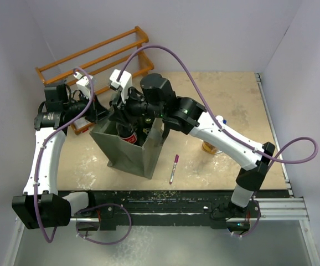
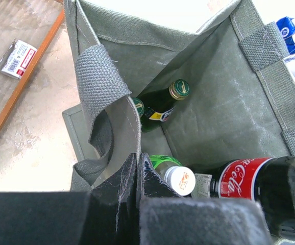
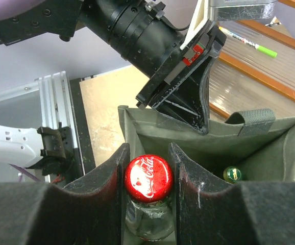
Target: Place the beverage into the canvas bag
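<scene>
The canvas bag (image 1: 128,148) stands open on the left part of the table. My left gripper (image 1: 101,113) is shut on the bag's rim, with the fabric pinched between its fingers, as the left wrist view shows (image 2: 137,159). My right gripper (image 3: 149,153) is shut on the red cap of a Coca-Cola bottle (image 3: 149,177) and holds it upright inside the bag's mouth. The cola bottle (image 2: 249,186) shows in the left wrist view with its red label inside the bag (image 2: 214,102). A green bottle with a gold cap (image 2: 163,104) and a white-capped bottle (image 2: 179,178) lie in the bag.
A wooden rack (image 1: 93,55) stands at the back left behind the bag. A marker pen (image 1: 173,168) lies on the table to the right of the bag. A small orange and blue item (image 1: 210,147) sits behind my right arm. A small packet (image 2: 16,58) lies on the rack.
</scene>
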